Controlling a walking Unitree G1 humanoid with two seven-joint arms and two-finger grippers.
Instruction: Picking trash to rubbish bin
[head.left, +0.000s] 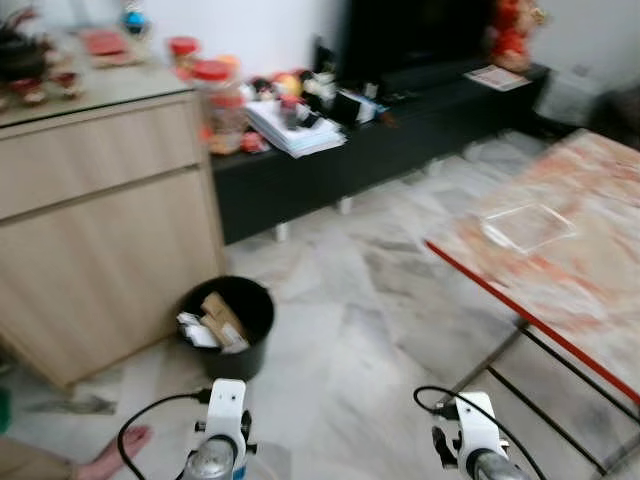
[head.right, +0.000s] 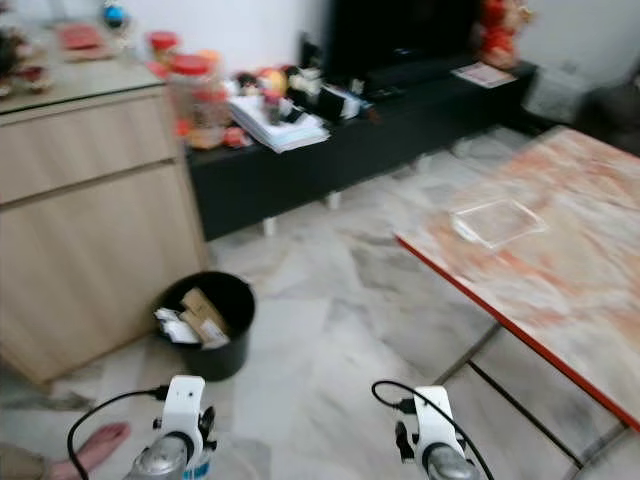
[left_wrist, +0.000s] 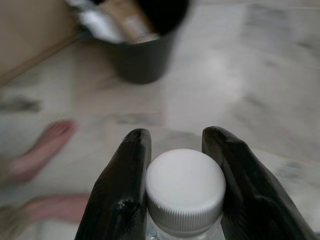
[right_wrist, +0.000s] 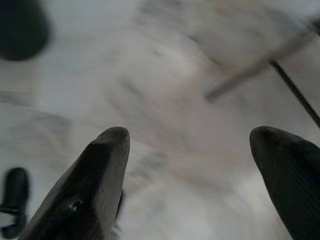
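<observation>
While the left pincer (left_wrist: 182, 185) grips a capped bottle (left_wrist: 185, 192), the right pincer (right_wrist: 195, 185) gapes empty; next, I'd say, carry it over the black bin (head.left: 228, 325).

My right gripper (right_wrist: 187, 165) has its two black fingers (right_wrist: 90, 185) spread wide apart — nothing sits between them. Below them I see pale marble floor (right_wrist: 165, 85), blurred. A dark round shape (right_wrist: 22, 30) sits at one corner; I can't tell what it is. A thin dark table leg (right_wrist: 295, 92) and a pale bar (right_wrist: 250, 72) cross the far side.
</observation>
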